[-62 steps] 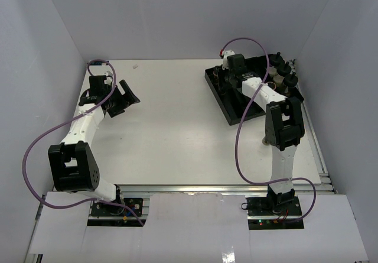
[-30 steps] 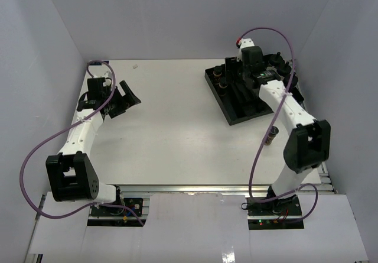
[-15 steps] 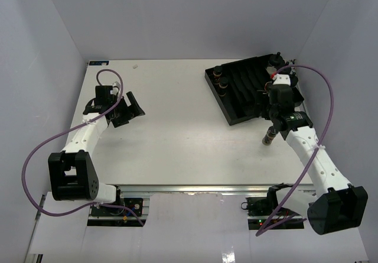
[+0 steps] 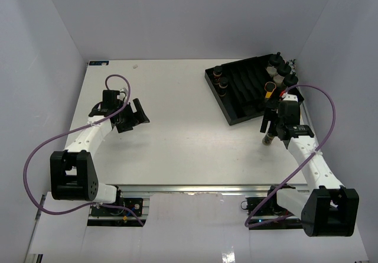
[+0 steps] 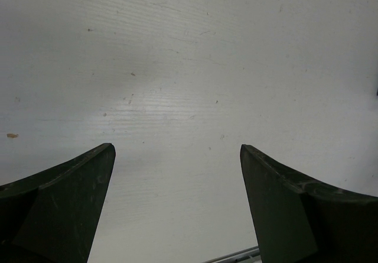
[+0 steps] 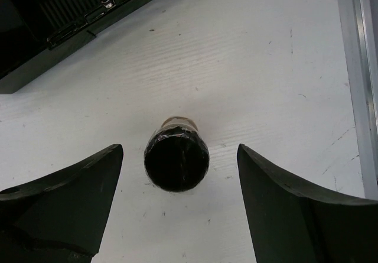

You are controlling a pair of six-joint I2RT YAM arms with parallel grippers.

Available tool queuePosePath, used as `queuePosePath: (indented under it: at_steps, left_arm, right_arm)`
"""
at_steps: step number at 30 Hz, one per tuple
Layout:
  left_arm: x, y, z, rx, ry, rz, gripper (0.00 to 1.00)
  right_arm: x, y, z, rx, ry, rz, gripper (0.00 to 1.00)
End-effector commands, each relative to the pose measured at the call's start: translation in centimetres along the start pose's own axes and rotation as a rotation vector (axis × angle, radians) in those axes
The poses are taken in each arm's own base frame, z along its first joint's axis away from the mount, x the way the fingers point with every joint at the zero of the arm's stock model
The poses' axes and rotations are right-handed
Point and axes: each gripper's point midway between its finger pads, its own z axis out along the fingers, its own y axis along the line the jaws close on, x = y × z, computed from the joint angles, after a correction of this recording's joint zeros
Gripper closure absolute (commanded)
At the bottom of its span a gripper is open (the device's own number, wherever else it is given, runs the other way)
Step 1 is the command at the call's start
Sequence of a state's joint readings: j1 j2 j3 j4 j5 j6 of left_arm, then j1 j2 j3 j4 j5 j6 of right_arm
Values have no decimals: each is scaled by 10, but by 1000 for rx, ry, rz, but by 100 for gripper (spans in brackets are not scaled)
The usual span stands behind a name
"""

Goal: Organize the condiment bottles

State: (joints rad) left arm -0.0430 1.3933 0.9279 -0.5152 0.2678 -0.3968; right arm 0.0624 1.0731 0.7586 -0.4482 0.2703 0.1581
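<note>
One condiment bottle (image 6: 176, 161) with a black cap and dark brown contents stands upright on the white table just outside the tray's near corner; it also shows in the top view (image 4: 267, 138). My right gripper (image 6: 179, 151) is open above it, with one finger on each side and neither touching; in the top view the right gripper (image 4: 269, 126) partly covers it. Several other bottles stand in the black slotted tray (image 4: 239, 112): two dark ones (image 4: 221, 80) at its left end, a yellow one (image 4: 270, 88) and whitish ones (image 4: 273, 70) at its right. My left gripper (image 4: 134, 116) is open and empty over bare table (image 5: 176, 147).
The tray sits at the back right, close to the right wall (image 4: 331, 50); its edge shows at the top left of the right wrist view (image 6: 71, 32). A metal rail (image 6: 360, 68) runs along the table's near edge. White walls enclose the table on three sides.
</note>
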Motion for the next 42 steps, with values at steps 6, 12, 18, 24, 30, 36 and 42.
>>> queuePosePath:
  at_steps: [6,12,18,24,30,36,42]
  left_arm:
    - [-7,-5,-11,11,-53,37,2]
    - [-10,-9,-14,23,-66,43,2]
    - [-11,-11,-15,31,-69,46,2]
    - [-13,-13,-18,37,-79,45,2]
    - [-14,-18,-22,56,-89,43,2]
    - [-16,-28,-26,100,-85,51,2]
    - [-20,-45,-33,182,-90,40,2]
  right_arm:
    - [1,3,26,-15,-1,34,18]
    - [6,3,33,-8,20,32,36]
    - [3,1,29,-5,10,23,64]
    - [-34,18,3,-84,-61,10,90]
    - [-93,65,-44,-217,-167,-40,92]
    - [-138,115,-53,-343,-253,-101,92]
    - [-176,157,-19,-408,-292,-168,92]
